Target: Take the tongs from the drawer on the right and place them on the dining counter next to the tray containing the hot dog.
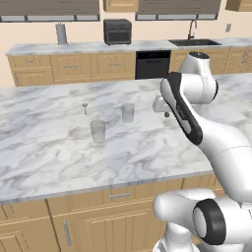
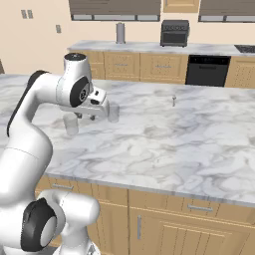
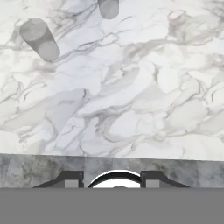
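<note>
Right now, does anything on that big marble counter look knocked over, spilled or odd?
Nothing stands out. Two clear glasses stand upright on the dining counter, apart from each other, with a small stemmed piece beyond them. No spill or damage shows.

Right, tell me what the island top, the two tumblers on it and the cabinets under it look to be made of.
Dining counter: polished white marble by its look, with grey veins and a soft sheen.
Two tumblers: probably clear glass or plastic; the marble shows through their grey, see-through walls.
Cabinets: light oak-like wood, matte, with panelled fronts and a silver bar handle.
</note>
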Available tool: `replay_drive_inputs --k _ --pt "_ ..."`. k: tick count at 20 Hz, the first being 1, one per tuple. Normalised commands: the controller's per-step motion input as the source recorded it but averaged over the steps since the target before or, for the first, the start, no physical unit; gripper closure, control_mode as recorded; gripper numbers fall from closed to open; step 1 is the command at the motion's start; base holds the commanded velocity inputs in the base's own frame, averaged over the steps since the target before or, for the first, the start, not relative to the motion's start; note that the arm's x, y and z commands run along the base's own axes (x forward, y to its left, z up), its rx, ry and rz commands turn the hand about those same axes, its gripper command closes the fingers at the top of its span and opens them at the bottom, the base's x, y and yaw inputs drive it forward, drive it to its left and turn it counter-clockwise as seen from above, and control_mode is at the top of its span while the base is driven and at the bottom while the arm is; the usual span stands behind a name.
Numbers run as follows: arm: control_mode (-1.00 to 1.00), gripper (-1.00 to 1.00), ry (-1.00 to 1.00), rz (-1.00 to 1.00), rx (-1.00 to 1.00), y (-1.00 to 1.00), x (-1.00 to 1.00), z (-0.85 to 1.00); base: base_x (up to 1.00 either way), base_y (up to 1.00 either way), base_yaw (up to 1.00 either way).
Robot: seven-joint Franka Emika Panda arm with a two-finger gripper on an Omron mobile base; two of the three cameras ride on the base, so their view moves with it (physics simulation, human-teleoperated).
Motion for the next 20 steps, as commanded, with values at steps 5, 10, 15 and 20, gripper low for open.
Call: replay_drive_inputs --k 5,10,15,20 --pt "-1.0 -1.0 0.0 -0.03 -0.07 -0.21 -0.11 -0.27 0.0 0.0 0.0" --pt "-1.0 -1.0 -0.03 -0.1 -0.05 -0.28 -0.31 -0.23 0.0 0.0 0.0" --pt "-1.0 -1.0 -0.03 -0.19 0.01 -0.38 -0.16 -0.2 0.0 0.0 0.0" --pt "-1.0 -1.0 -0.01 -0.16 0.06 -0.5 -0.03 -0.34 0.0 0.0 0.0"
